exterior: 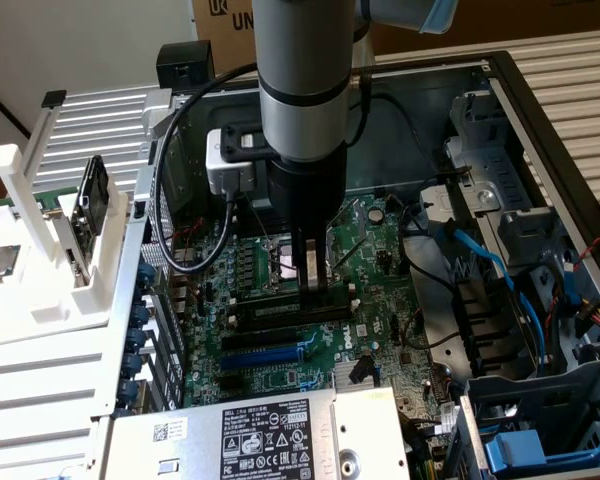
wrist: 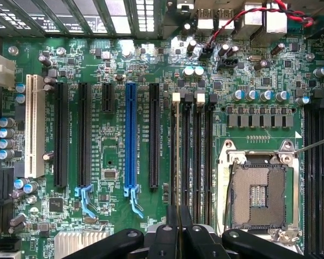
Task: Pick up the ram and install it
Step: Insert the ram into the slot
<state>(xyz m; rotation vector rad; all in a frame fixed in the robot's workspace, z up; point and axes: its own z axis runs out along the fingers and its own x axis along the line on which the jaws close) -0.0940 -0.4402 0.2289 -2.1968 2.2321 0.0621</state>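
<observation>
Ram [wrist: 177, 172]: long thin stick, seen edge-on in the wrist view. It lies in line with the memory slot nearest the black expansion slots. In the exterior view it shows as a dark bar [exterior: 285, 314] directly under the fingertips. Whether it is fully seated cannot be told.

End effector [wrist: 178, 229]: fingers pressed close, pinching the ram's top edge. It hangs straight down from the grey arm [exterior: 300, 80] over the middle of the board [exterior: 313, 283].

Motherboard [wrist: 124, 54]: green, lying flat inside the open computer case [exterior: 540, 90].

Memory slots [wrist: 197, 156]: black, four side by side, between the expansion slots and the processor socket.

Processor socket [wrist: 257, 194]: open, with a silver frame, just beside the memory slots.

Expansion slots: one blue [wrist: 130, 135], one white [wrist: 34, 127], the others black.

Power supply [exterior: 270, 435]: grey box with a black label, at the near edge of the case.

Blue cables [exterior: 480, 255]: on the exterior view's right, inside the case.

White rack [exterior: 40, 290]: on the exterior view's left, outside the case. It holds a black-framed board [exterior: 90, 200] standing upright and a small silver-topped chip [exterior: 0, 263] lying flat.
</observation>
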